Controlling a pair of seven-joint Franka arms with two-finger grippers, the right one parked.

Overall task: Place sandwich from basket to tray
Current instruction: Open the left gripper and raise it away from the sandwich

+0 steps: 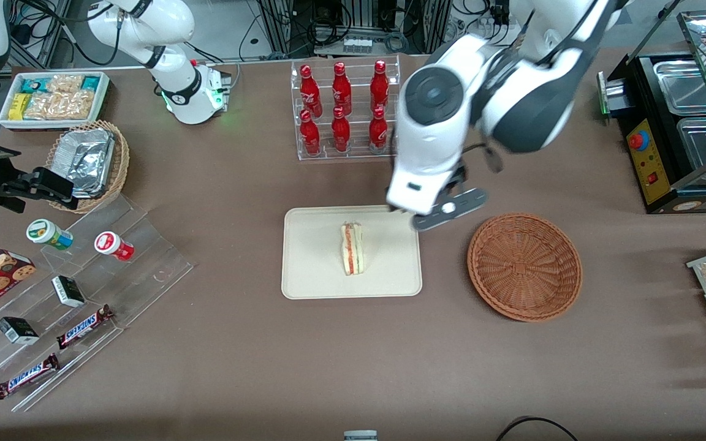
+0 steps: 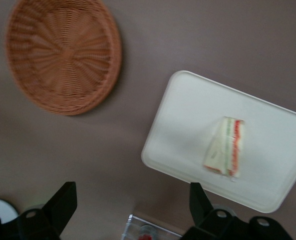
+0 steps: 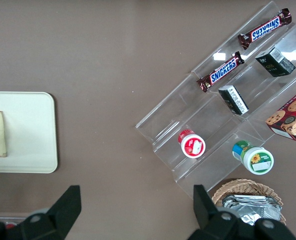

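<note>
Since the table point(image 1: 353, 367) already carries the tray point(image 1: 310, 269) with the sandwich point(image 1: 352, 248) lying at its middle and the basket point(image 1: 524, 266) empty beside it, little can fail; the end effector point(image 2: 133, 207), fingers spread and empty above the tray's far edge, could clip the bottle rack point(image 1: 344, 110) while rising.

Brown matte table point(image 1: 236, 367) fills most of front view, light even w/ soft shadows. Farther from camera than its top edge: metal frames, tangled black cables, power strip point(image 1: 359, 44) on floor. Black food warmer point(image 1: 678, 122) w/ steel pans sits toward working arm's end of table.
</note>
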